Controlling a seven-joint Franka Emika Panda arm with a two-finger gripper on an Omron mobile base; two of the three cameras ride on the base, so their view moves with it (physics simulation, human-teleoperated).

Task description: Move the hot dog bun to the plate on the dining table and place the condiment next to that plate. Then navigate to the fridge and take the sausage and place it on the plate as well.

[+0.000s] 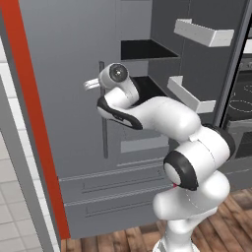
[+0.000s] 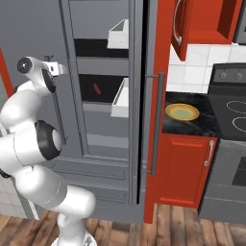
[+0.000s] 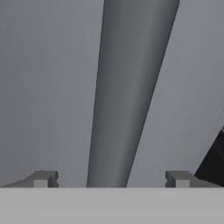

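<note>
The tall dark grey fridge (image 1: 74,98) takes up most of both base views, its right door swung open so the white door shelves (image 1: 204,32) and dark inner compartments show. To its right in the right base view stand red cabinets (image 2: 185,166) carrying a black marble worktop (image 2: 192,122), with a black oven (image 2: 228,144) further right. On that worktop rests the round yellow plate (image 2: 182,112) with its olive centre. The white arm reaches up to the closed left fridge door, where the long vertical bar handle (image 3: 131,92) runs between the two fingertips (image 3: 41,178) in the hand view. The hand (image 3: 111,179) is spread wide with a fingertip on either side of the bar and clear gaps to both, so it grasps nothing. Inside the fridge, on a middle shelf, lies the thin reddish-brown sausage (image 2: 97,89), tilted, well apart from the hand.
</note>
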